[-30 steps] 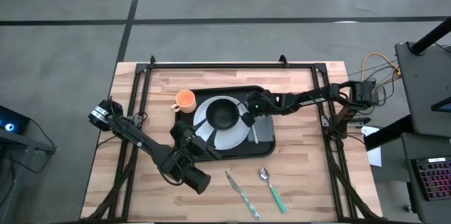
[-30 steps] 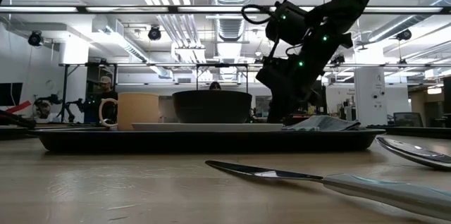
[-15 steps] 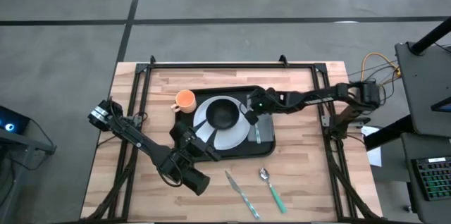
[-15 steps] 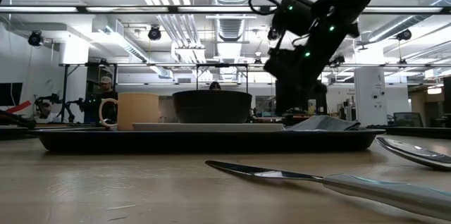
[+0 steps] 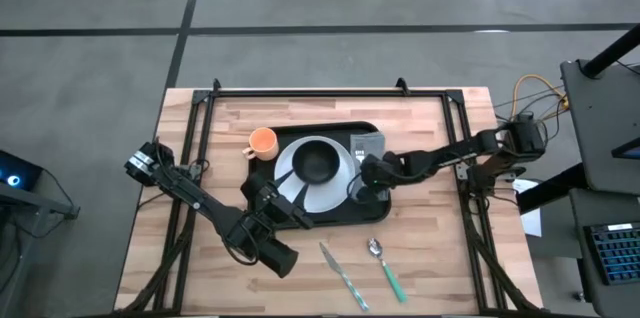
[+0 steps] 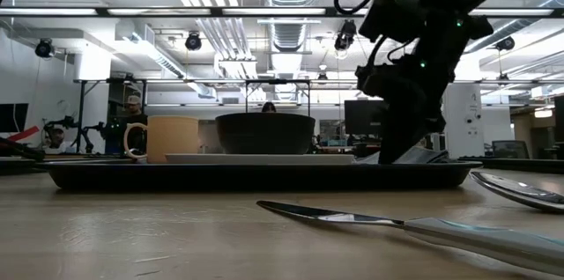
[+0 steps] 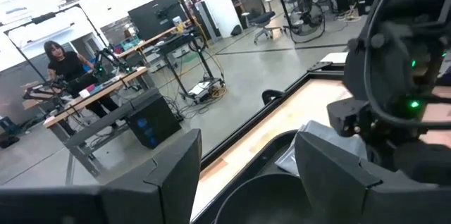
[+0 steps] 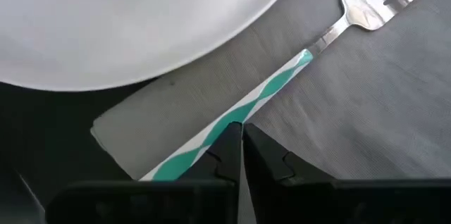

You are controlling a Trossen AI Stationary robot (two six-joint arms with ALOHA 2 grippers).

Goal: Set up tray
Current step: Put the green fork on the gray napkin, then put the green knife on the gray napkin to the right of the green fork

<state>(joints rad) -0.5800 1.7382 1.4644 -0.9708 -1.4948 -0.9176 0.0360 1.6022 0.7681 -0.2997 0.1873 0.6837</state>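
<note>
Pale wooden slats make up the table top, framed by black rails, with grey floor around it. At its middle lies the large black rectangular serving tray with a raised rim, and on it a round white plate carrying a dark bowl. A small orange cup stands at the tray's far left corner. A grey folded napkin lies on the tray just to the right of the plate, and on it rests a metal fork with a teal-and-white striped handle. Off the tray, near the table's front edge, a knife and a green-handled spoon lie side by side on the wood.

Down at the napkin's near end hangs the right gripper, its fingers pressed together with the fork's striped handle running under their tips; whether they pinch it is hard to judge. The left gripper waits at the tray's front left corner, fingers half open and empty.
</note>
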